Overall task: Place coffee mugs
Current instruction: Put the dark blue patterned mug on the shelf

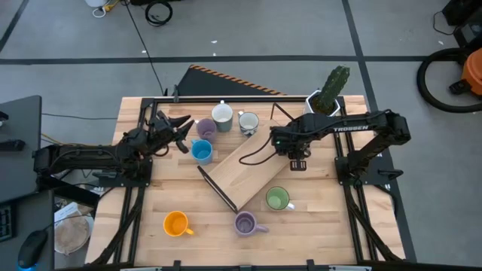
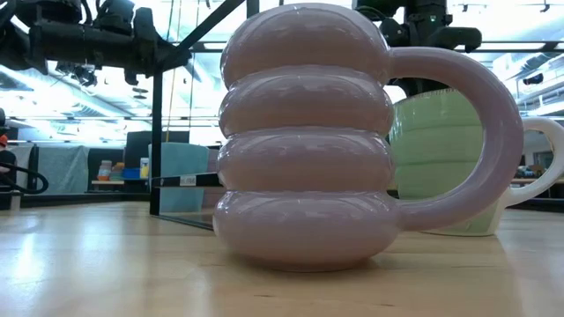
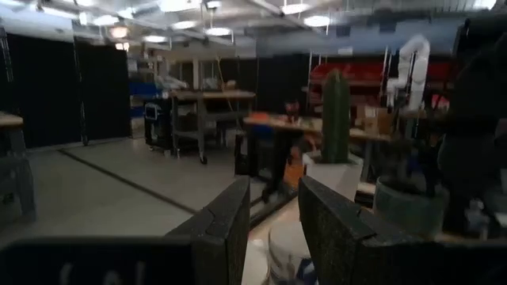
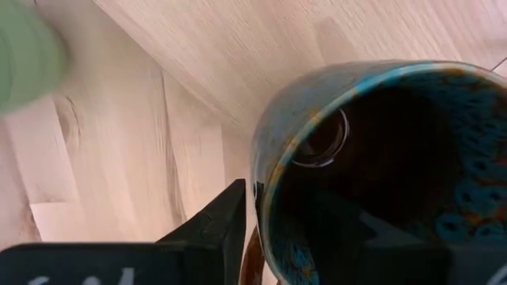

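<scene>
Surface (image 1: 158,203): a pale wooden top seen from above, one dark robot arm at each side.
Board (image 1: 245,169): a light wooden board lies slantwise across the middle of the surface.
Right gripper (image 1: 298,161): held over the upper right end of the board, closed on the dark brown mug (image 4: 380,174). The wrist view shows one finger inside the rim and one outside, pinching the wall. The mug's inside is dark with blue-green speckles.
Left gripper (image 1: 183,126): at the upper left of the surface, just beside the back row of mugs. Its fingers (image 3: 226,229) stand a narrow gap apart and hold nothing.
Back row: a lilac mug (image 1: 205,127), a white mug (image 1: 221,114) and a grey-white mug (image 1: 248,122) stand close together near the far edge.
Blue mug (image 1: 201,151): just in front of that lilac mug, at the board's left edge.
Green mug (image 1: 277,199): below the board's right side, on the bare surface.
Second lilac mug (image 1: 245,223): near the front edge, below the board's lower corner. It fills the table-level view, ringed like stacked rolls, with its handle towards the green mug.
Orange mug (image 1: 175,223): front left, well apart from the others.
Cactus pot (image 1: 325,100): a white pot with a green cactus at the far right corner.
</scene>
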`<action>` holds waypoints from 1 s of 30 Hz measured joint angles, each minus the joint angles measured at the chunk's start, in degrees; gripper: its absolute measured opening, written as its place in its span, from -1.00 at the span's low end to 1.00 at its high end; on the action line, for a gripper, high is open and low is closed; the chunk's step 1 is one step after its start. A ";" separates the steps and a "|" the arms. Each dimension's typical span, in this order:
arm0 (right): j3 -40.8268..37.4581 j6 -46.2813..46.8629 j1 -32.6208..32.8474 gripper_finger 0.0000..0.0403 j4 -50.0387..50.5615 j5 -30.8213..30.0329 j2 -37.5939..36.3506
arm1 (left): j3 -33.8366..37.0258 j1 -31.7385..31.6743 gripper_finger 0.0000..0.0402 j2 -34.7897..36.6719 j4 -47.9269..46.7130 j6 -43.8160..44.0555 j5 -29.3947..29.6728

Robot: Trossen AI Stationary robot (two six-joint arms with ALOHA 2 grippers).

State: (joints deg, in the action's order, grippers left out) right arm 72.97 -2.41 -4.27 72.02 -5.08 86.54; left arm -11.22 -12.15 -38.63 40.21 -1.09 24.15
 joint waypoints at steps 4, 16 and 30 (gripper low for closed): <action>0.02 1.22 0.00 -0.33 0.94 0.00 -0.04 | -0.64 -1.30 -0.42 -0.88 4.72 -2.97 0.02; 0.02 6.52 0.00 -0.33 0.89 0.02 -0.01 | -20.48 -8.64 -0.42 -15.11 -23.67 1.98 -12.62; 0.02 28.60 -0.94 -0.39 0.95 -0.33 0.05 | -33.38 -8.62 -0.42 -28.03 -36.26 -1.34 -18.43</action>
State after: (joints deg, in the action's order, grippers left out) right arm 72.99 26.19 -5.21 72.97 -5.41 86.59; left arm -44.61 -20.78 -66.66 3.96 -2.43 5.72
